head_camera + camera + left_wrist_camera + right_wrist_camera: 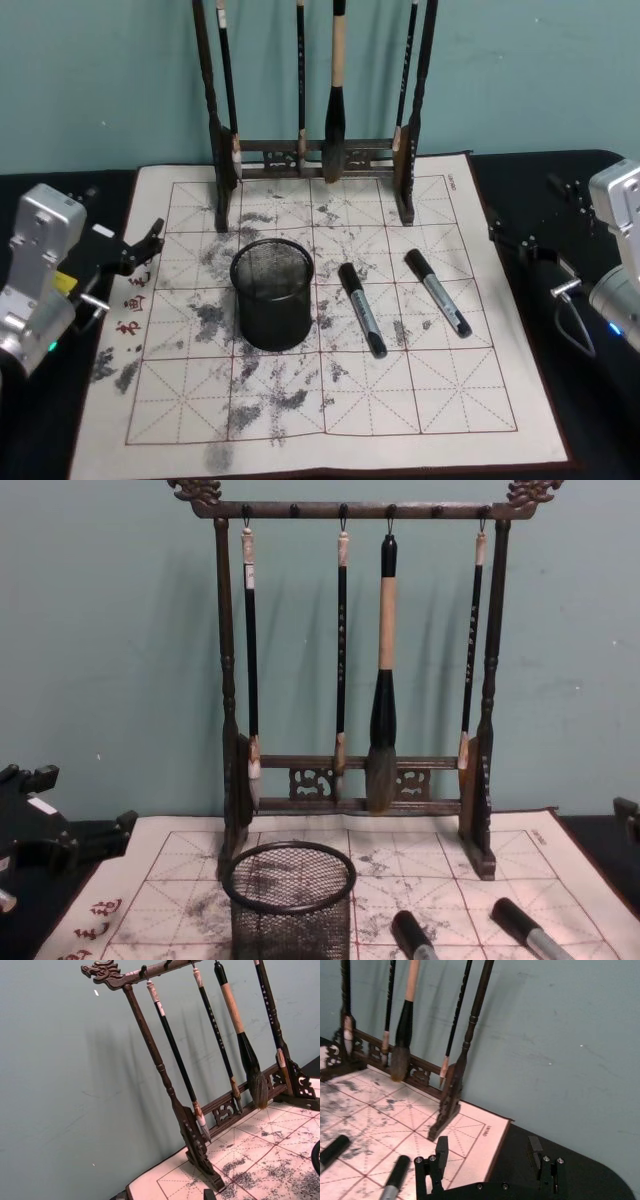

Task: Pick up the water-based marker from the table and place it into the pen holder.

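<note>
1. Black fingers of the right gripper stand spread apart, empty, beside the mat's right edge.
2. Left gripper, likewise spread and empty, hovers off the mat's left edge.
3. One marker lies flat just right of the upright mesh pen holder; a second marker lies beyond it.

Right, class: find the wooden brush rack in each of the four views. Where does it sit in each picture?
Head view: brush rack at top centre, behind the pen holder.
Left wrist view: brush rack crosses the picture's middle, tilted.
Right wrist view: brush rack in the picture's left half, one end post nearest.
Chest view: brush rack centred, upright.
Shared landmark: the thick tan-handled brush hanging on it.
</note>
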